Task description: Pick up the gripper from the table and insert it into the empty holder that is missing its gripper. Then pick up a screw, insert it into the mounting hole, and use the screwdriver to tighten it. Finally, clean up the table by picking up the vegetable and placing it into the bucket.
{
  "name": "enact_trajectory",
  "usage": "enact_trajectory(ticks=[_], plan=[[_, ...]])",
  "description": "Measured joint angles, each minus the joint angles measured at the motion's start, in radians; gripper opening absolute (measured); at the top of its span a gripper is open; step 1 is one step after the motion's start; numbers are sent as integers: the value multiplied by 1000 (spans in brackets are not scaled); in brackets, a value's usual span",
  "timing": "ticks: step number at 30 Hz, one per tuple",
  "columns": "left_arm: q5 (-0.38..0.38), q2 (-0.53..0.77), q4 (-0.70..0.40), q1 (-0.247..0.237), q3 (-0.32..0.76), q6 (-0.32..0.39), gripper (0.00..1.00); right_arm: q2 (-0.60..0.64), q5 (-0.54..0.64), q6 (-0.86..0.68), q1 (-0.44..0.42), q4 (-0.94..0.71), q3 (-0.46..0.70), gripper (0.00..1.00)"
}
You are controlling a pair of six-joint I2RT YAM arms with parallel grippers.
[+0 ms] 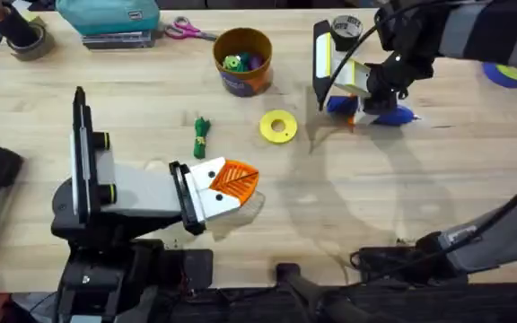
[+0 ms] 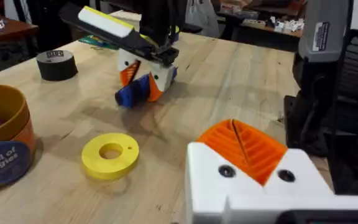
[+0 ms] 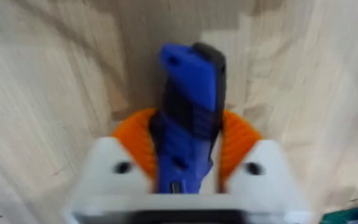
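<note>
Overhead, the right gripper (image 1: pixel 372 106) at upper right is clamped on the screwdriver (image 1: pixel 393 115), the left gripper (image 1: pixel 232 184) hovers at center with its pads pressed together, the vegetable (image 1: pixel 202 136) lies above it beside a yellow disc (image 1: pixel 278 126), and the bucket (image 1: pixel 242 61) stands at top center. In the left wrist view the screwdriver (image 2: pixel 134 92) sits upper center, the bucket (image 2: pixel 4 140) at left. The right wrist view shows orange pads (image 3: pixel 236 143) squeezing the screwdriver (image 3: pixel 188 112) at center.

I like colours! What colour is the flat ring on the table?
Yellow ring, best in the left wrist view.
</note>
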Motion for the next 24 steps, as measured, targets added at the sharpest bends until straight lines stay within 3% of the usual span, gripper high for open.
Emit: enact_trajectory(ticks=[4,5,12,13,18,19,24], plan=[[0,0,0,0,0,0,10,0,6,-9,0,10,0,895],[0,0,0,0,0,0,10,0,9,-13,0,12,0,966],[0,0,0,0,0,0,10,-30,13,-1,0,0,0,996],[0,0,0,0,0,6,61,-44,13,5,1,0,0,996],[-1,0,0,0,0,4,831,-160,12,83,7,2,0,996],[0,0,0,0,0,1,947,-197,12,109,8,6,0,996],[-1,0,0,0,0,1,986,-368,5,239,10,9,0,996]])
